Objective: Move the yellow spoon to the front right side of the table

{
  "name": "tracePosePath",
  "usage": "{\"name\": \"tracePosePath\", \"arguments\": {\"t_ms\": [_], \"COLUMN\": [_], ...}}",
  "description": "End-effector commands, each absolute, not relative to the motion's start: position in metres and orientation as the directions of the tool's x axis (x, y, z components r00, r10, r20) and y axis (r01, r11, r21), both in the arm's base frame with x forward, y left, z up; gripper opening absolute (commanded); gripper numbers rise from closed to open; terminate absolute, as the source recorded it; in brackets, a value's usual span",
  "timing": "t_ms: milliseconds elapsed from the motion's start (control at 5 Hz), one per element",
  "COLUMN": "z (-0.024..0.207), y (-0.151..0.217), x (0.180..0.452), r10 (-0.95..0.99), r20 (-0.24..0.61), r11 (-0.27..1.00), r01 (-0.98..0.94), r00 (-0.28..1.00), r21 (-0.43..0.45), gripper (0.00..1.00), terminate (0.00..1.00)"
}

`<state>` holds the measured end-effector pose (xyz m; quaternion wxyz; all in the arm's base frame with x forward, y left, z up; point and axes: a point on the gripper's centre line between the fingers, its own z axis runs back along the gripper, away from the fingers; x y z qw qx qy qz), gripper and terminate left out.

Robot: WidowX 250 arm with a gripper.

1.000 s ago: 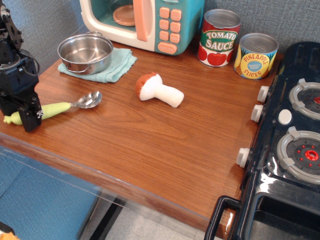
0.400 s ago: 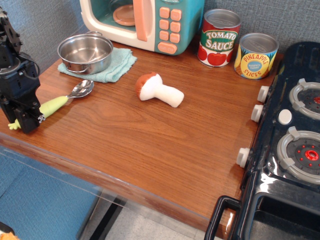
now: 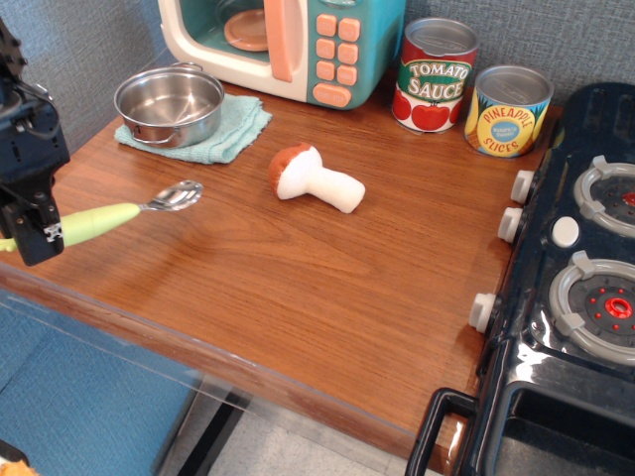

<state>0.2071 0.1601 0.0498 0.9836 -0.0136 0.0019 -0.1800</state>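
Observation:
The yellow spoon (image 3: 117, 213) has a shiny silver bowl and a pale yellow-green handle. It hangs lifted a little above the table (image 3: 298, 288) at the front left, bowl pointing right. My black gripper (image 3: 32, 233) is shut on the handle's left end. A shadow of the spoon lies on the wood below it. The spoon's far left tip pokes out past the gripper.
A brown-capped white mushroom (image 3: 314, 179) lies mid-table. A steel pot (image 3: 169, 103) sits on a teal cloth (image 3: 213, 134) at the back left. A toy microwave (image 3: 288, 45), tomato sauce can (image 3: 435, 76) and pineapple can (image 3: 507, 110) line the back. A black stove (image 3: 571, 297) fills the right.
The gripper has closed on the spoon's handle and lifted it off the table. The spoon turned during the grasp and now hangs level above the wood.

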Motion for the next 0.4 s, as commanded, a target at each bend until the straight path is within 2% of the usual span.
{"name": "tracePosePath", "arguments": {"t_ms": [0, 200], "z": [0.077, 0.07], "y": [0.086, 0.036], "x": [0.205, 0.217], "r10": [-0.34, -0.296], "r20": [0.114, 0.104], "r11": [0.938, 0.954], "r01": [0.346, 0.299], "r00": [0.933, 0.95], "r21": [-0.031, -0.019], "gripper": [0.0, 0.0], "terminate": [0.0, 0.0]}}
